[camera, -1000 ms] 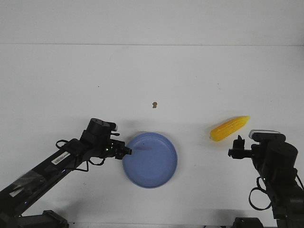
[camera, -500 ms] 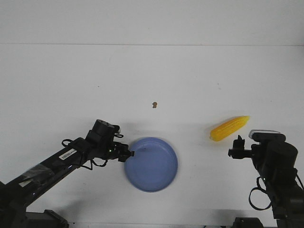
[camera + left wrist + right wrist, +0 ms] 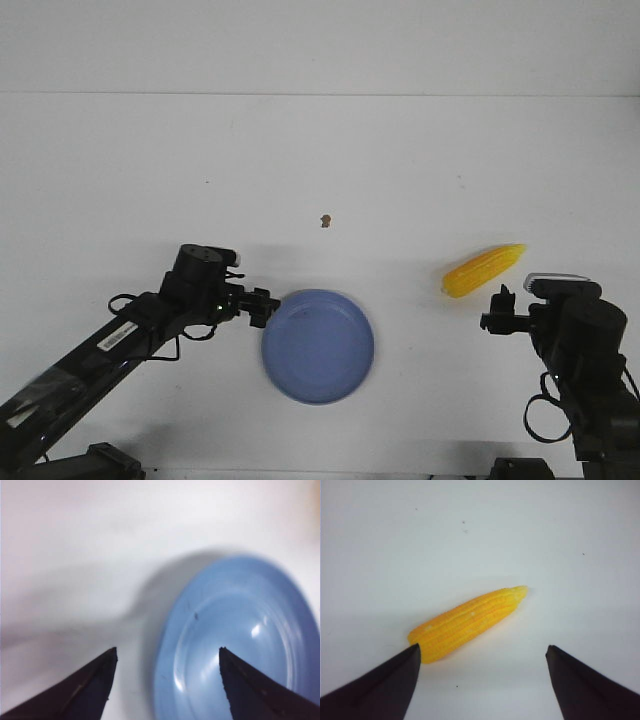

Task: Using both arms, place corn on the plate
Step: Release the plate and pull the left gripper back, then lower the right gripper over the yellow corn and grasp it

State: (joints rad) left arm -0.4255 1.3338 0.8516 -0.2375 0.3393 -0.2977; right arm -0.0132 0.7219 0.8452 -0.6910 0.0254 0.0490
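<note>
The blue-lavender plate point(image 3: 318, 347) lies flat on the white table near its front middle. My left gripper point(image 3: 260, 303) is open at the plate's left rim. In the left wrist view point(image 3: 167, 650) one finger is over the plate point(image 3: 240, 640) and the other over bare table; it holds nothing. The yellow-orange corn point(image 3: 484, 269) lies on the table to the right, its pale tip pointing right and away. My right gripper point(image 3: 497, 312) is open just in front of the corn and apart from it. In the right wrist view point(image 3: 483, 649) the corn point(image 3: 470, 621) lies beyond the left fingertip.
A tiny brown speck point(image 3: 325, 221) lies on the table behind the plate. The table's far edge meets a white wall at the back. The right arm's body point(image 3: 585, 350) stands at the front right.
The plate has slid a little toward the front right. My left gripper has opened at the plate's left rim. The right arm and corn have not moved.
</note>
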